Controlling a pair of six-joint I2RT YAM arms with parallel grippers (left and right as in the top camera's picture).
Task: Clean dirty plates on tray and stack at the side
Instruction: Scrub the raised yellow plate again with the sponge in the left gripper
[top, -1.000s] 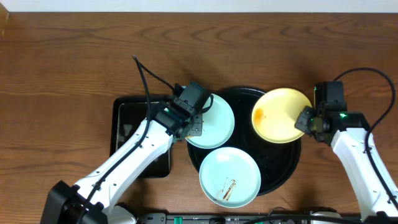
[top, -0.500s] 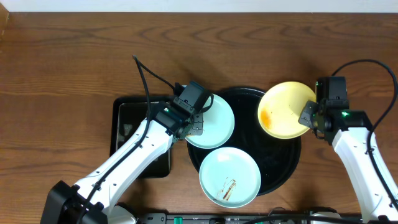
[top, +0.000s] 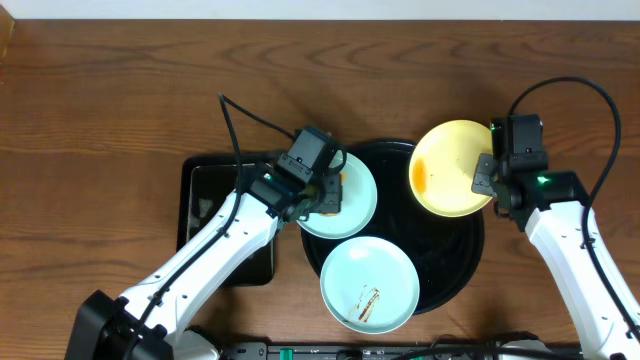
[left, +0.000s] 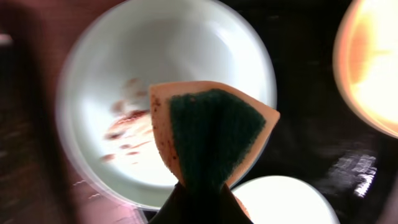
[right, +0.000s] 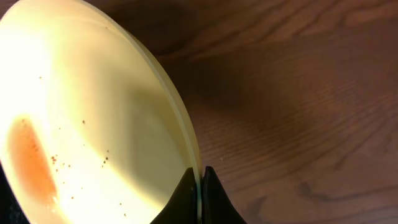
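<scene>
While my left gripper (top: 325, 192) pinches an orange-and-green sponge (left: 214, 134) over the smeared pale blue plate (top: 358, 205) on the round black tray (top: 455, 265), a second blue plate (top: 369, 284) sits sauce-streaked at the tray's front edge; further right, my right gripper (top: 487, 178) is clamped on the rim of the tilted yellow plate (top: 448, 170), which shows an orange smear.

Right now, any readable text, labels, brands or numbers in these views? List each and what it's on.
None readable in any view.
No print shows on the yellow plate, the blue plate, the round black tray or the sponge.
The green light on the right arm is an indicator, not text.
The green patch at the overhead view's bottom edge is too small to read.
</scene>
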